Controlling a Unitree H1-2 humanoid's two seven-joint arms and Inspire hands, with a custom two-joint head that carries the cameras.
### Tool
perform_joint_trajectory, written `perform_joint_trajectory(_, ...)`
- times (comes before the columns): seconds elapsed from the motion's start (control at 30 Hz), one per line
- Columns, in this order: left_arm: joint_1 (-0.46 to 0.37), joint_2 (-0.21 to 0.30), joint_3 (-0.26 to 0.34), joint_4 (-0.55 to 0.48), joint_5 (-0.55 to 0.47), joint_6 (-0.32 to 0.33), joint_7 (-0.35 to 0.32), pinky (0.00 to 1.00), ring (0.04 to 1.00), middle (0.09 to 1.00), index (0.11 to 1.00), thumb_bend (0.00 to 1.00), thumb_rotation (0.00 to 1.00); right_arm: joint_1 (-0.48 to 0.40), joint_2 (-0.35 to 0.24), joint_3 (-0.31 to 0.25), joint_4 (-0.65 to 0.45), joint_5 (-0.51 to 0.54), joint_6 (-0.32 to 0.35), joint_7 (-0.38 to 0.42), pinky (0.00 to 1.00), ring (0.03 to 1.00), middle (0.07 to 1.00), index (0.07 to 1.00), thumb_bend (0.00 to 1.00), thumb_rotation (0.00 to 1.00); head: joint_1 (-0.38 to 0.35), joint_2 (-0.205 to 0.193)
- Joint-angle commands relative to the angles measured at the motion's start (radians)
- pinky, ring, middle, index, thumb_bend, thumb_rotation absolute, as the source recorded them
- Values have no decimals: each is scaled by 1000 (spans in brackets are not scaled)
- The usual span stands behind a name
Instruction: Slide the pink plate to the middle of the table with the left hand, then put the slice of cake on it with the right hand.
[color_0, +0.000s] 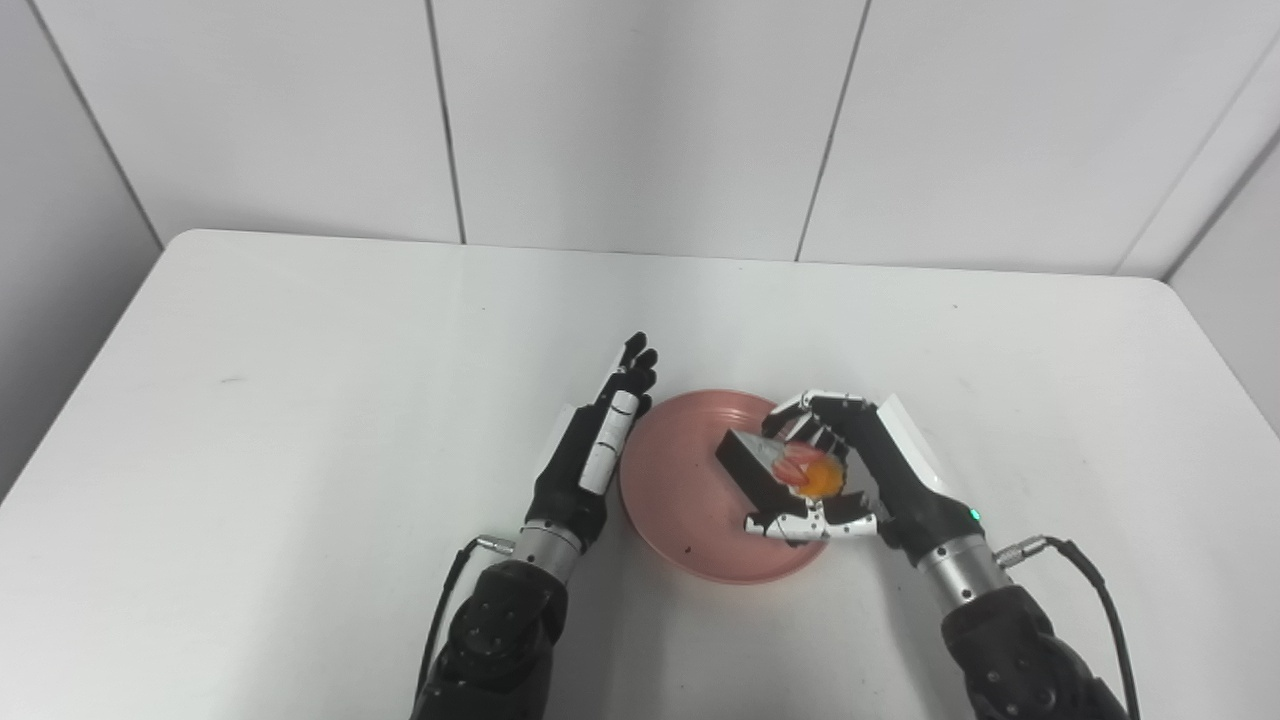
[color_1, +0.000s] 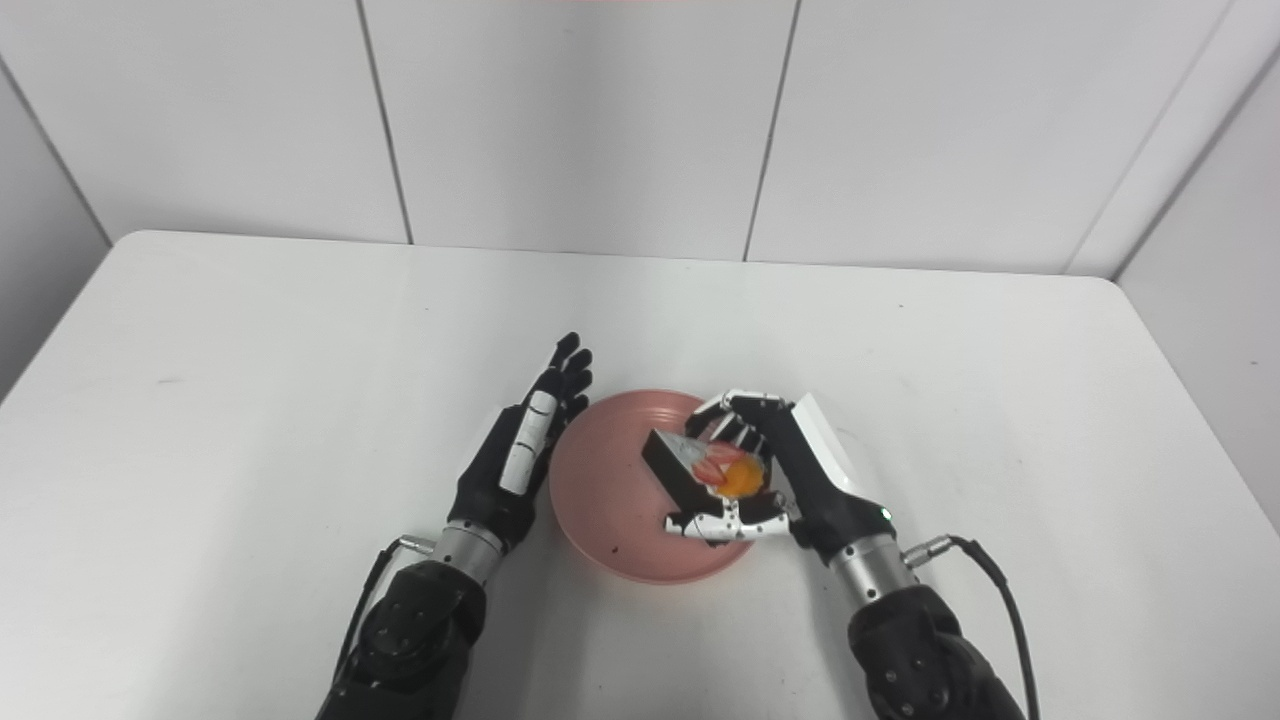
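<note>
The pink plate (color_0: 680, 500) lies near the middle of the white table, toward the front. A dark slice of cake (color_0: 785, 472) with red and orange fruit on top sits over the plate's right half. My right hand (color_0: 860, 465) is shut on the slice of cake, fingers on its far side and thumb on its near end. I cannot tell whether the cake rests on the plate. My left hand (color_0: 600, 440) is open, fingers straight and together, edge-on against the plate's left rim. Both also show in the right eye view: plate (color_1: 605, 500), cake (color_1: 712, 470).
The white table (color_0: 300, 400) has a rounded back edge against a grey panelled wall. A dark speck lies on the plate's front part (color_0: 686, 550). Cables hang off both wrists near the front edge.
</note>
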Motion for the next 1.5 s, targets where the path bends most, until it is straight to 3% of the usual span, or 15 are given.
perform_joint_trajectory(0.0, 7, -14, -2, 27, 6, -36, 7, 1000, 999, 1000, 1000, 654, 1000, -42, 6, 3, -7, -1, -70, -13, 180, 245, 390, 501, 512, 0, -10, 3)
perform_joint_trajectory(0.37, 31, 8, 0, -31, 9, -3, -2, 1000, 999, 1000, 1000, 656, 1000, -48, 51, 26, 81, -107, -92, -76, 216, 284, 392, 500, 511, 0, -93, 10)
perform_joint_trajectory(0.63, 53, 30, 7, -87, -21, 33, -37, 1000, 1000, 1000, 1000, 625, 1000, -52, 60, 43, 76, -175, -114, -114, 491, 578, 486, 503, 518, 0, -171, 17)
perform_joint_trajectory(0.7, 56, 36, 10, -99, -33, 46, -48, 1000, 1000, 1000, 1000, 647, 1000, -54, 62, 47, 57, -195, -102, -109, 625, 710, 691, 499, 505, 101, -186, 19)
perform_joint_trajectory(0.73, 58, 40, 11, -105, -37, 50, -53, 1000, 1000, 1000, 1000, 651, 1000, -55, 62, 49, 49, -203, -95, -105, 701, 776, 748, 636, 521, 81, -195, 19)
perform_joint_trajectory(0.77, 59, 44, 12, -109, -40, 52, -58, 1000, 1000, 1000, 1000, 660, 1000, -55, 63, 49, 42, -207, -86, -96, 784, 847, 816, 755, 537, 127, -202, 19)
perform_joint_trajectory(0.83, 62, 49, 15, -114, -43, 50, -60, 1000, 1000, 1000, 1000, 665, 1000, -53, 62, 49, 29, -208, -71, -76, 834, 886, 863, 816, 556, 210, -216, 20)
perform_joint_trajectory(0.87, 64, 50, 18, -115, -44, 47, -58, 1000, 1000, 1000, 1000, 668, 1000, -52, 60, 50, 20, -207, -62, -59, 868, 917, 910, 863, 608, 393, -221, 21)
perform_joint_trajectory(0.9, 65, 51, 21, -116, -47, 47, -58, 1000, 1000, 1000, 1000, 669, 1000, -50, 58, 50, 11, -204, -53, -44, 872, 921, 917, 869, 616, 419, -226, 21)
perform_joint_trajectory(1.0, 67, 54, 31, -126, -62, 62, -66, 1000, 1000, 1000, 1000, 678, 1000, -45, 54, 53, -14, -215, -33, -4, 917, 964, 983, 930, 694, 642, -243, 24)
perform_joint_trajectory(1.1, 71, 57, 38, -142, -71, 86, -64, 1000, 1000, 1000, 1000, 690, 1000, -39, 59, 47, -38, -222, -14, 22, 956, 991, 999, 967, 726, 710, -254, 26)
perform_joint_trajectory(1.23, 73, 62, 47, -157, -67, 109, -52, 1000, 1000, 996, 992, 693, 1000, -25, 70, 33, -83, -220, 14, 33, 997, 1000, 1000, 994, 728, 714, -272, 30)
perform_joint_trajectory(1.47, 70, 83, 49, -156, -59, 96, -57, 1000, 998, 999, 995, 680, 1000, 10, 105, -50, -112, -162, -41, -81, 950, 1000, 1000, 1000, 722, 728, -291, 34)
